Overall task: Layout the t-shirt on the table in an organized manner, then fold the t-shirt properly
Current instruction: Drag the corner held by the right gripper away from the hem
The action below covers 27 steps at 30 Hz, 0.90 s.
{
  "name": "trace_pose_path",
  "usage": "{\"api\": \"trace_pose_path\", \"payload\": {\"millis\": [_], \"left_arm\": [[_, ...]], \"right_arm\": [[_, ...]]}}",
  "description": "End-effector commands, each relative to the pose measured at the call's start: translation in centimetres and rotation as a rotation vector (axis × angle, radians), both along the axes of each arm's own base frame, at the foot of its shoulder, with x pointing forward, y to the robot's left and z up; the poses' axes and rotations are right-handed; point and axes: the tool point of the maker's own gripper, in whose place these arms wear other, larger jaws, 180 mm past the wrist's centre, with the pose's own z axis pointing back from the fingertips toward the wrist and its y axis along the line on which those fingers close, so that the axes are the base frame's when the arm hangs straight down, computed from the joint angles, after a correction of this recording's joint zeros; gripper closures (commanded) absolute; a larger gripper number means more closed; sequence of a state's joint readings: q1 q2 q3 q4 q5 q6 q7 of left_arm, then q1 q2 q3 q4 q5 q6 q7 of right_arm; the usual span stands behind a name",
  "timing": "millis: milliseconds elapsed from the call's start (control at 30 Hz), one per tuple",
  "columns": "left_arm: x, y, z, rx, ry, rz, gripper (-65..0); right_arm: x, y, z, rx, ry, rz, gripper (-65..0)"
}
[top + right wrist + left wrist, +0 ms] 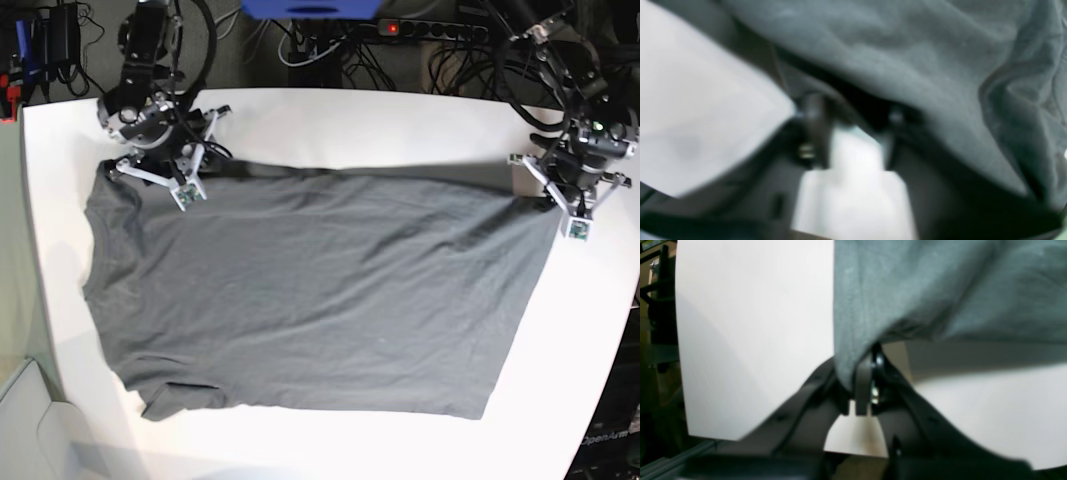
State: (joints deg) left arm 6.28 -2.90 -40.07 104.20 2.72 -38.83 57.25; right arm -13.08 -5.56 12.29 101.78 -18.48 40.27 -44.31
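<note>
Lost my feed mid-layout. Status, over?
Left gripper shut on t-shirt corner. Right gripper at shoulder edge, grip unclear. T-shirt spread out, far edge lifted off table. Nothing obstructing.

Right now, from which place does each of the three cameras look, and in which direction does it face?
Left wrist: on the left arm, looking along the left gripper, shut on a corner of the t-shirt above the table.
Right wrist: on the right arm, blurred, facing the right gripper at bunched shirt cloth.
Base: overhead, looking down; the shirt is spread out, both arms at its raised far edge.
Shared: all views show the grey shirt and white table.
</note>
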Motion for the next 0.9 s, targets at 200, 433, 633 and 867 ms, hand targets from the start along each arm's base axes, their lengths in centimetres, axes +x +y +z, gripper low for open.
{"api": "trace_pose_path", "payload": {"millis": [200,433,633,867], "left_arm": [[1.0,0.6,2.5,0.046,-0.072,-0.005,-0.3],[1.0,0.7,2.6,0.05,-0.072,-0.007,-0.3],[1.9,0.0,2.7,0.042,-0.079,-0.03,-0.3],[2.3,-0.8,2.7,0.038,-0.081,-0.055,-0.3]], "right_arm": [[-0.5,-0.9,4.2,-0.053,-0.114,0.001,0.0],[-3.2,-1.1,3.9,-0.169,-0.048,0.073,0.0],[-6.2,1.0,2.3,-0.273,0.041,0.237,0.0],[-9.1,3.9,1.1,-0.29,0.113,0.408,0.0]]}}
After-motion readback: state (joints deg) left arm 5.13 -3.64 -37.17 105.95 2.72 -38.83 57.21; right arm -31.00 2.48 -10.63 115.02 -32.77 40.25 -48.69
